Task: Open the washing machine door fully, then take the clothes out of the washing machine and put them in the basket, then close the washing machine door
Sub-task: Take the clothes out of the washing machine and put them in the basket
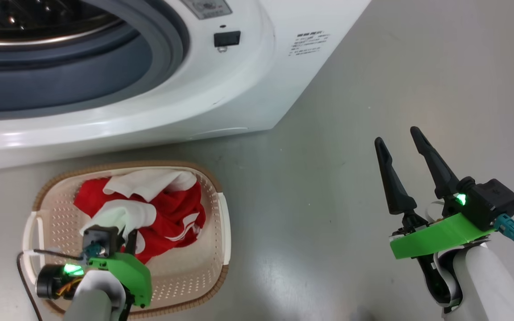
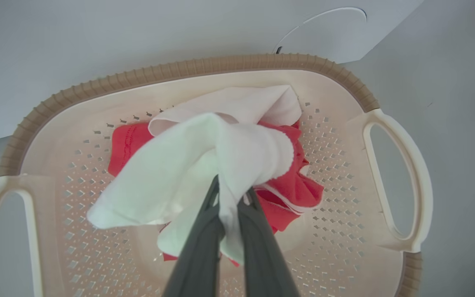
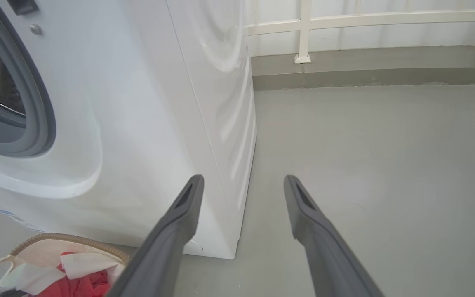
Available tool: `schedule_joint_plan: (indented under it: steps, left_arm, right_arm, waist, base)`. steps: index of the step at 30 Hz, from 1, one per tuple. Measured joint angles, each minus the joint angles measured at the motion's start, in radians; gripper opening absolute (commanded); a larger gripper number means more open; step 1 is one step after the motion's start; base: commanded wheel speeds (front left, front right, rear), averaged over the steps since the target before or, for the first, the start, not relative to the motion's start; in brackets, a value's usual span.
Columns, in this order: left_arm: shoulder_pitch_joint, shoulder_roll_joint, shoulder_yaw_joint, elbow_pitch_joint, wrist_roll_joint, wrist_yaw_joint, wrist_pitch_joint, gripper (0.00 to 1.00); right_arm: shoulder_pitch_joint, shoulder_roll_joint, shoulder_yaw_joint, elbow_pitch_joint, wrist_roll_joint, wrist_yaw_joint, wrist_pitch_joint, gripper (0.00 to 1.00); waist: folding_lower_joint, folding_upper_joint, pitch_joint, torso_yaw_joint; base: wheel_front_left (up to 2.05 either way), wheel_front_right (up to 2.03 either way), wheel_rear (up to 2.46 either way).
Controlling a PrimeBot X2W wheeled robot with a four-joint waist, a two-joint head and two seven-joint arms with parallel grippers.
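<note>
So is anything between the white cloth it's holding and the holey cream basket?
Nothing visible blocks it. The left gripper pinches the soft white cloth right over the cream perforated plastic basket; only bright red garments and another white cloth lie beneath it, already inside.

Head cam looks fwd/down on washing machine (image 1: 221, 89) front & basket (image 1: 118, 166). L wrist cam close above basket. R wrist cam low, facing machine side, basket in corner.

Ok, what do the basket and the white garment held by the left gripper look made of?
The basket looks like moulded plastic, cream and matte, with punched holes and a ribbed brown rim imitating weave. The white garment seems a soft, thin fabric, matte: it creases and hangs limp where the left gripper pinches it. The fibre cannot be told.
</note>
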Motion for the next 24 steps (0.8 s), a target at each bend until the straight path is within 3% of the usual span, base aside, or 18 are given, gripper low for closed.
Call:
schedule_joint_plan:
  steps: [17, 21, 23, 24]
  left_arm:
    - [-0.137, 0.027, -0.022, 0.081, -0.004, -0.016, 0.0, 0.0]
    - [-0.15, 0.027, -0.022, 0.098, -0.011, -0.016, 0.0, 0.45]
    - [-0.152, 0.027, -0.022, 0.098, -0.013, -0.016, 0.0, 0.95]
    - [-0.152, 0.027, -0.022, 0.098, -0.018, -0.016, 0.0, 1.0]
  right_arm:
    - [-0.071, 0.008, 0.007, -0.008, 0.0, 0.0, 0.0, 1.0]
    - [-0.075, 0.011, 0.007, -0.008, 0.0, 0.0, 0.0, 1.0]
    - [-0.075, 0.012, 0.007, -0.008, 0.0, 0.0, 0.0, 1.0]
    - [-0.075, 0.011, 0.006, -0.008, 0.0, 0.0, 0.0, 1.0]
  waist:
    - [0.0, 0.0, 0.117, -0.009]
    - [0.0, 0.0, 0.126, -0.01]
    - [0.0, 0.0, 0.123, -0.009]
    - [0.0, 0.0, 0.121, -0.008]
  base:
    - [0.0, 0.0, 0.0]
    - [0.0, 0.0, 0.0]
    - [0.0, 0.0, 0.0]
    - [0.0, 0.0, 0.0]
